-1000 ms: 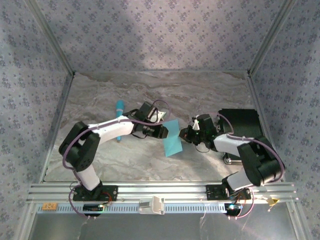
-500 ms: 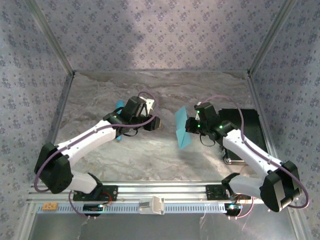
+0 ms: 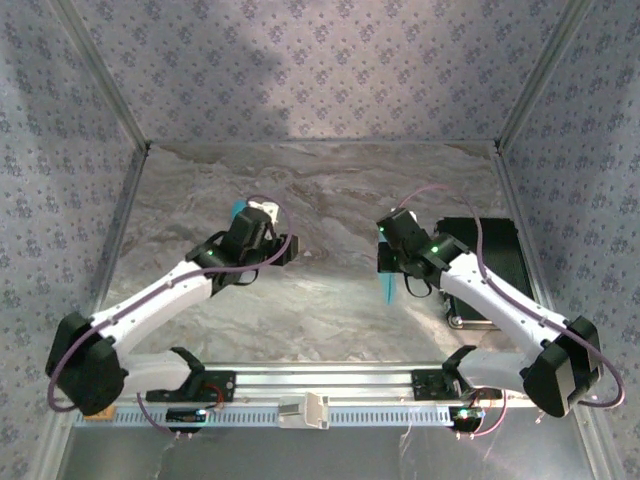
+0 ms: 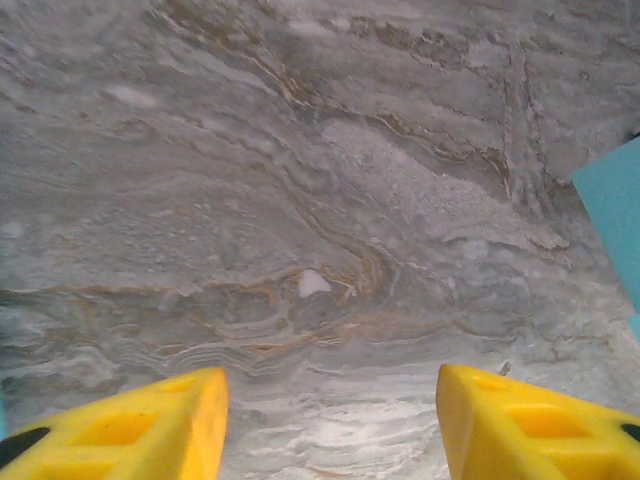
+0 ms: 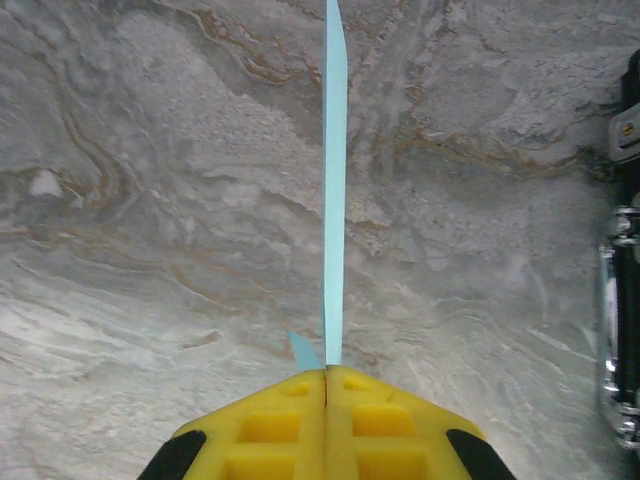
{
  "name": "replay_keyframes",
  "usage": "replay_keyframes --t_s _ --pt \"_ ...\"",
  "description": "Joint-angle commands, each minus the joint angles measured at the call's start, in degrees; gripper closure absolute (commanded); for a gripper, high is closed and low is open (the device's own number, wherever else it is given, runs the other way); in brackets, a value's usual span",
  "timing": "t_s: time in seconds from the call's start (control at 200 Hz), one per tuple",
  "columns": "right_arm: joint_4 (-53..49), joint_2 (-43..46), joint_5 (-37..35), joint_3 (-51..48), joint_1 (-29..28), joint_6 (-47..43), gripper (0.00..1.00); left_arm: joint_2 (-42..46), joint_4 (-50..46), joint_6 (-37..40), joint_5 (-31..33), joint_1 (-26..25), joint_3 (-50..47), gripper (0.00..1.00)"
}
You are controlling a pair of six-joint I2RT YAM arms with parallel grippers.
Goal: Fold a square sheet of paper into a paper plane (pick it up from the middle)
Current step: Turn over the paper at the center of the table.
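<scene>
My right fingers [image 5: 327, 385] pinch the blue paper [image 5: 334, 180], which has turned edge-on above the bench [image 5: 150, 200], near a black thing [image 3: 480, 240]. My left fingers [image 3: 287, 248] are spread wider than before and have backed away, by the turquoise stick [image 3: 238, 209].

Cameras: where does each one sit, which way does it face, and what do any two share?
Top external: fixed above and behind the robot, facing down and forward over the table; left arm, left claw, right arm, right claw show.
Left wrist: on the left arm, facing the table past its open claw.
Right wrist: on the right arm, facing the table along its shut claw pinching the paper.
Shared: both wrist views catch the paper.
</scene>
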State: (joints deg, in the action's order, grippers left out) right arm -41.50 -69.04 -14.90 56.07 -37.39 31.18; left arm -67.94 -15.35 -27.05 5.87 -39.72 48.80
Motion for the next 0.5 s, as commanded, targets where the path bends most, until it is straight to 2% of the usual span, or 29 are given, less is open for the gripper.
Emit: replay_keyframes --t_s 0.0,0.245,0.395,0.495 --pt "-3.82 -0.62 -7.31 2.06 -1.82 -0.73 0.97 4.26 3.67 -0.81 4.73 0.50 -2.27 0.38" --pt "-7.56 -3.49 -16.64 4.07 -5.53 0.29 0.97 5.33 1.08 -1.02 6.01 1.15 -2.16 0.28" --pt "-15.84 -9.30 -25.22 8.28 -7.30 5.50 0.98 8.00 4.57 0.01 5.03 1.14 -4.29 0.22" --pt "-15.96 -12.80 -26.60 8.87 -8.60 6.82 0.98 9.46 5.09 0.20 6.08 1.18 -4.86 0.17"
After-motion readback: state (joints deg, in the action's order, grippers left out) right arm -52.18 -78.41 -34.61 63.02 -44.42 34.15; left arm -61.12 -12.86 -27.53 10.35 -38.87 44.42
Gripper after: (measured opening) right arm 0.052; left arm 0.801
